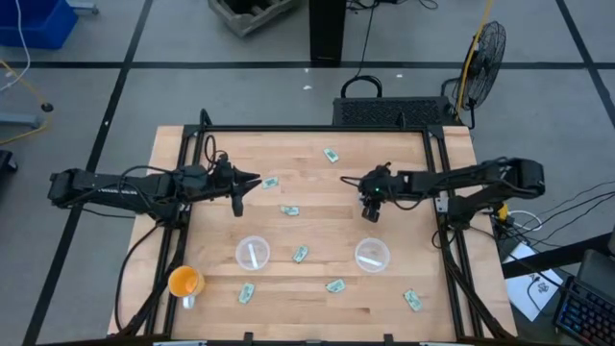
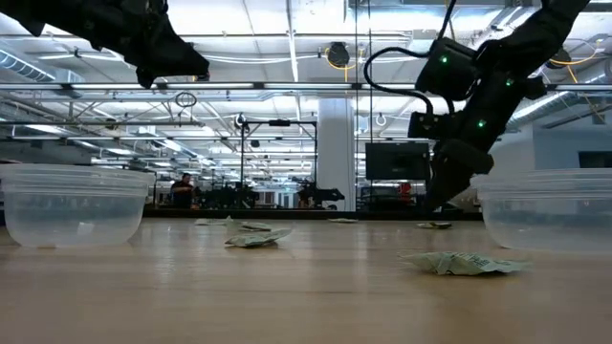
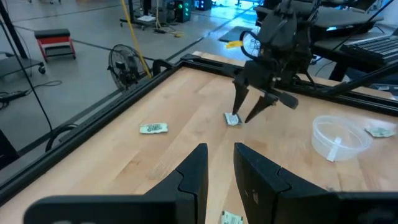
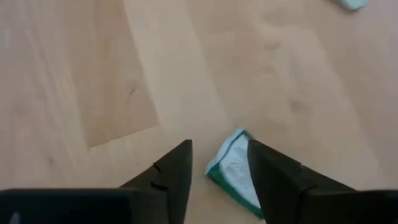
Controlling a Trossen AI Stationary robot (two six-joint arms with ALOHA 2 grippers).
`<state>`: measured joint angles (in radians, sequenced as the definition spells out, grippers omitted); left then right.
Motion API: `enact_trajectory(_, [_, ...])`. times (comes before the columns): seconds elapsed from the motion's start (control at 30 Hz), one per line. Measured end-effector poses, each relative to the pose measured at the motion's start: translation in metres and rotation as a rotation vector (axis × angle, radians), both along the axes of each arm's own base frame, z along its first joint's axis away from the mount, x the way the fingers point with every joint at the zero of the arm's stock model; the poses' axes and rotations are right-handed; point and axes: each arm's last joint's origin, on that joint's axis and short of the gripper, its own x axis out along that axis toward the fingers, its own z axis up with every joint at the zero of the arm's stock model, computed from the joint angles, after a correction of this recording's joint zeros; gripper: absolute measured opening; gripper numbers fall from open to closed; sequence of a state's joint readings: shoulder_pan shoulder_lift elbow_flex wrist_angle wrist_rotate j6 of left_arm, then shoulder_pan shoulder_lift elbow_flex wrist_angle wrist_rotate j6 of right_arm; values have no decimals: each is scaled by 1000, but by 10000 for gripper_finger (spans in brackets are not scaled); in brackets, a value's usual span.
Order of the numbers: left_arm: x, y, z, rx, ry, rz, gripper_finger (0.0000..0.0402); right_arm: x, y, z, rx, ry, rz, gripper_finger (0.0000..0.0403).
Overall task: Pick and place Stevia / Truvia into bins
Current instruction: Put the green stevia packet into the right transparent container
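Green-white packet (image 4: 233, 171) lies between the right end effector's (image 4: 219, 168) parted fingers.

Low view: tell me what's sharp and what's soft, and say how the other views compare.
Low view: near packet and cups soft, hall behind sharper. Right wrist view: fingers dark, packet crisp. High view: even light, faint shadows.

Eight packets (image 1: 330, 155), two clear cups (image 1: 253, 254)

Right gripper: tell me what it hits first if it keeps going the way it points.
The right gripper points down at the table, open, with a packet between its fingers. Going straight on, it would likely meet that packet first, then the table.
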<state>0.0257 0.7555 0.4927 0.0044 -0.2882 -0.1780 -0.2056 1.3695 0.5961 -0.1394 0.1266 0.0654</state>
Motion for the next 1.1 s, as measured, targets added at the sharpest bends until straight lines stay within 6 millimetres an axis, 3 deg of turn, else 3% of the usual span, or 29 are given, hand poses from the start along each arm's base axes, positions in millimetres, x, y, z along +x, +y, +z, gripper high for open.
enact_trajectory(0.27, [0,0,0,0,0,0,81,0,5,-5,-21,21,55,192])
enact_trajectory(0.63, [0,0,0,-9,-1,0,81,-15,6,-26,-67,-29,13,181])
enact_trajectory(0.87, [0,0,0,-10,-1,0,81,-26,8,-37,-73,-59,9,152])
enact_trajectory(1.1, [0,0,0,-10,-1,0,81,-25,7,-37,-133,-125,2,83])
